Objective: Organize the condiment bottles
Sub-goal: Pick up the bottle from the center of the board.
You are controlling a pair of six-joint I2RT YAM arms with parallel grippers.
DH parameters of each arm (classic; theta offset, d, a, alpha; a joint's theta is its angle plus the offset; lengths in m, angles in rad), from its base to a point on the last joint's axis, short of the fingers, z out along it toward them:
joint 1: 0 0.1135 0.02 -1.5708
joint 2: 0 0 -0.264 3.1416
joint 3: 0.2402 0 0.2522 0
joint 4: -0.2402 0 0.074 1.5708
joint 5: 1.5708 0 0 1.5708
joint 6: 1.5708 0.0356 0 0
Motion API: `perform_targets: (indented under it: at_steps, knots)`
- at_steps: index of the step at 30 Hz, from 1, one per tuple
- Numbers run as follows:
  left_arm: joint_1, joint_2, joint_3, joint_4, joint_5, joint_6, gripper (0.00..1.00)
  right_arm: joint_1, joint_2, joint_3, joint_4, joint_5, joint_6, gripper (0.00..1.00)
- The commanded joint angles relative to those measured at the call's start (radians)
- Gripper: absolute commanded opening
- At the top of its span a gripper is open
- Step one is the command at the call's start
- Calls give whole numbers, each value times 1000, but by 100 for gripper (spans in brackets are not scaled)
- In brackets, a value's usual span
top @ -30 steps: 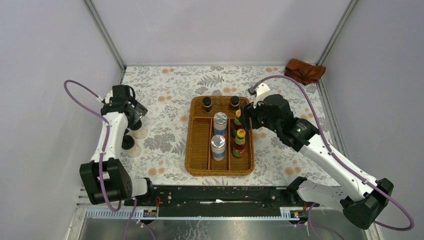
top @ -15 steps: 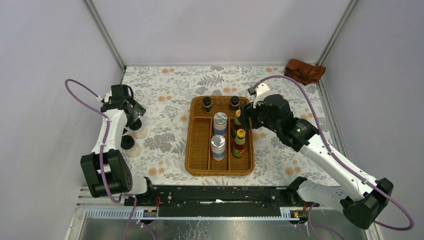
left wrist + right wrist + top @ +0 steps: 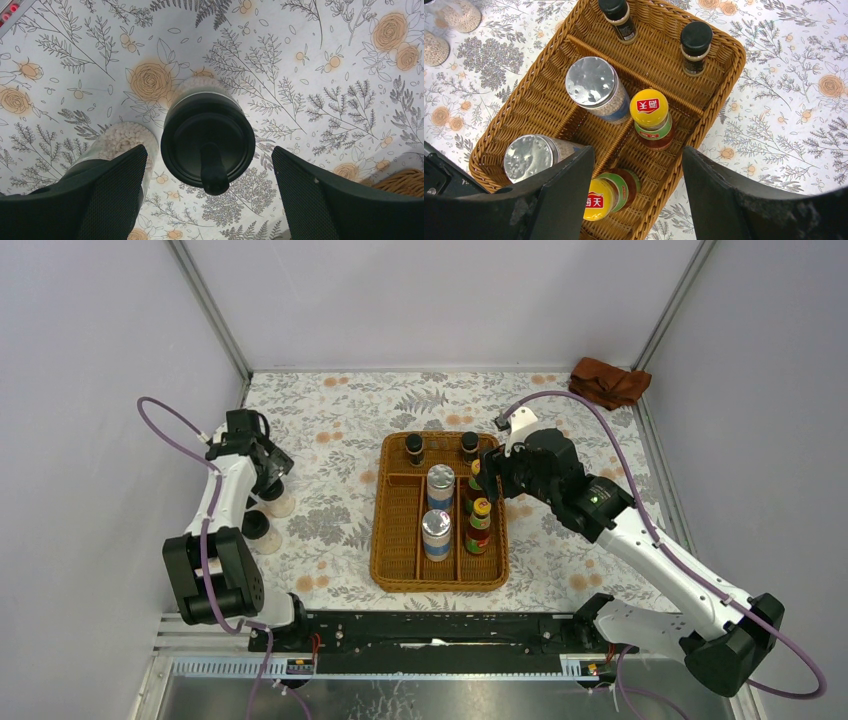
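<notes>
The left pincer [image 3: 208, 152], spread wide and holding nothing, still hovers over a clear black-lidded jar [image 3: 207, 135] on the tabletop [image 3: 325, 75]; only the arm behind it has shifted. A second jar [image 3: 125, 142] stands just beside. The right pincer [image 3: 636, 150], open and empty, stays above a yellow-capped sauce bottle [image 3: 650, 117] in the wicker tray [image 3: 724, 65].

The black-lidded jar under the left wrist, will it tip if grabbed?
Probably not: the black-lidded jar stands upright, looks wide and holds white beads, so it is likely steady and rather heavy. Its clear wall looks smooth, so the left arm's open fingers might slip. Knocked flat, it would likely roll.
</notes>
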Motion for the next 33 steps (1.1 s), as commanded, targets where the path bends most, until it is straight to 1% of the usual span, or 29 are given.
perform_targets:
  at_steps: [1,26,33]
  knots:
    - [9,16,-5,38,0,18,99,-7,5,-3,47,-4,-3,72]
    - [12,62,18,58,2,21,99,-8,31,-5,63,1,-8,72]
    - [18,59,34,59,0,27,96,-10,42,0,69,1,-9,72]
